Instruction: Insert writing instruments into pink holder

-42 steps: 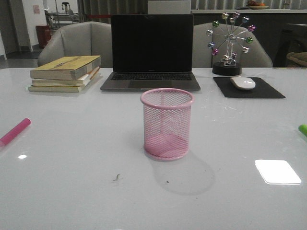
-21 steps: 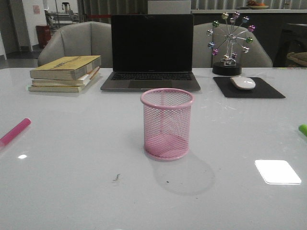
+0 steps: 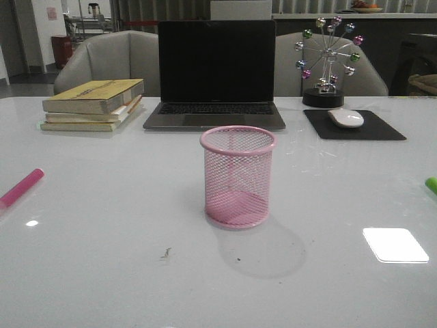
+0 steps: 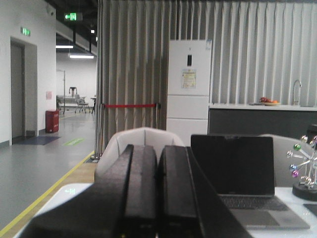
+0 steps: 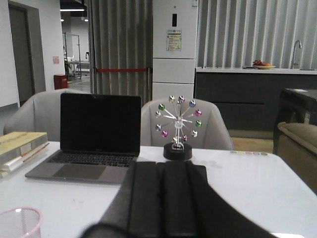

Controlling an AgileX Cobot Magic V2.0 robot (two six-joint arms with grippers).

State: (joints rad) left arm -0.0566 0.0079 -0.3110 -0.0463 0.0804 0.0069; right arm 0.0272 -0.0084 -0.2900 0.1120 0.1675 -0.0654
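Front view: neither arm appears here. The pink holder [image 3: 237, 176] stands upright in the middle of the white table [image 3: 109, 273], with nothing visible inside through the mesh. The magenta marker [image 3: 21, 188] lies flat at the table's left edge, partly cut off by the frame, well apart from the holder. Only a tip of the lime green marker [image 3: 431, 184] shows at the right edge, equally far from the cup. Behind the holder sit an open laptop [image 3: 216, 74], a stack of books [image 3: 93, 104] to its left, and a mouse [image 3: 345, 117] on a black mouse pad [image 3: 369, 128] to its right, with a ferris-wheel ornament [image 3: 327, 63] behind the pad. Against the frames from a second and half a second ago, nothing on the table has shifted; holder and both markers lie exactly where they were. Bare tabletop surrounds the holder on every side.

Left wrist view: the left gripper [image 4: 157, 198] has its two black fingers pressed together with nothing between them, raised above the table and facing the laptop [image 4: 233, 166] and a grey chair [image 4: 141, 144].

Right wrist view: the right gripper [image 5: 163, 203] is likewise closed flat and empty. The holder's rim [image 5: 20, 220] shows at the lower corner, well off to the side of the fingers, with the ornament [image 5: 177, 130] straight ahead.
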